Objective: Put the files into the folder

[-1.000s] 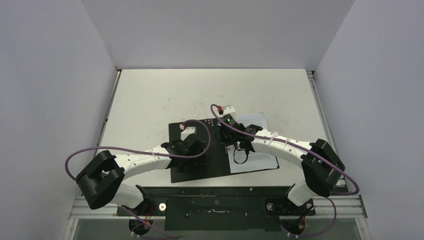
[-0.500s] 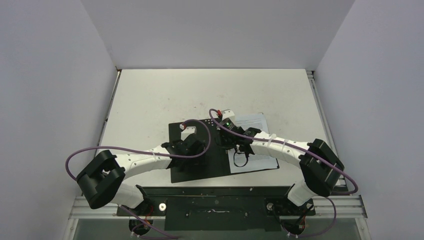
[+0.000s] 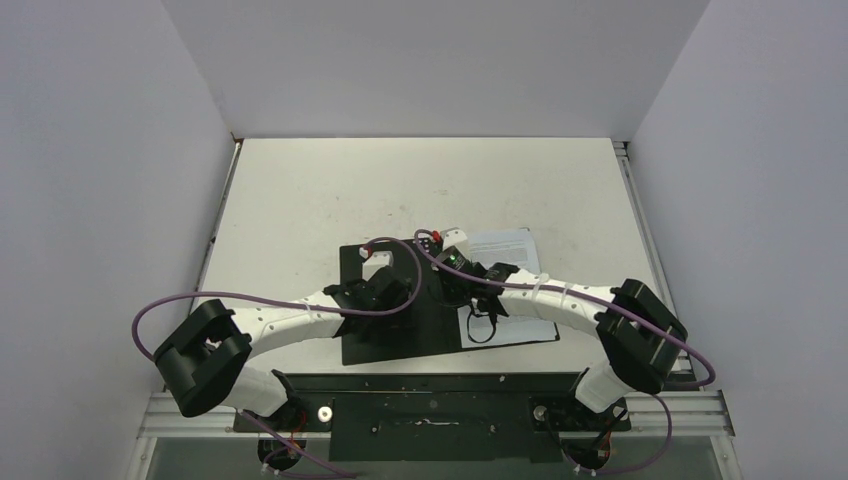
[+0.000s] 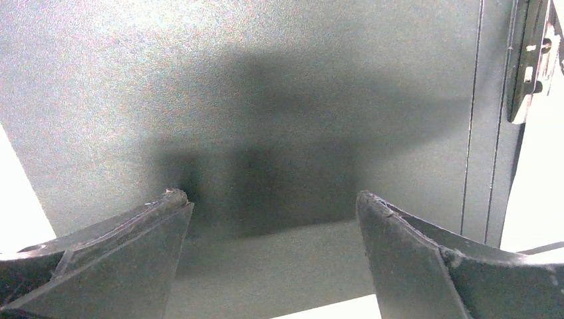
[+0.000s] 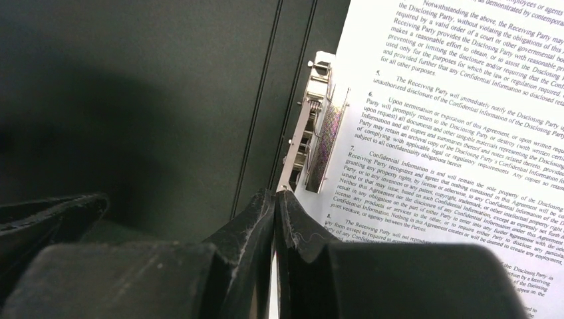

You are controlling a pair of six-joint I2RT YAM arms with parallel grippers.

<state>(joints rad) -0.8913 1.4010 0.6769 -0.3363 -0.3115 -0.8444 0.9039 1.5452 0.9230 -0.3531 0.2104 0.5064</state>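
The folder (image 3: 400, 335) lies open on the table, black inside up. The files (image 3: 510, 245), white sheets of dense print, lie right of its spine; the top sheet shows in the right wrist view (image 5: 452, 133). A metal clip (image 5: 316, 126) sits at the spine, at the sheets' edge. My right gripper (image 3: 452, 265) is shut (image 5: 275, 196) on the clip's thin metal lever. My left gripper (image 3: 385, 292) is open (image 4: 269, 199), low over the folder's left panel (image 4: 266, 86), with nothing between its fingers. The second sheet is hidden.
The folder's spine creases (image 4: 479, 133) and the clip (image 4: 525, 60) show at the right of the left wrist view. White table (image 3: 330, 190) stretches beyond the folder. Purple cables (image 3: 250, 298) loop over both arms. A black base rail (image 3: 430, 400) runs along the near edge.
My right gripper has moved a little nearer along the folder's spine and has just shut. The left arm, folder and sheets have not visibly moved.
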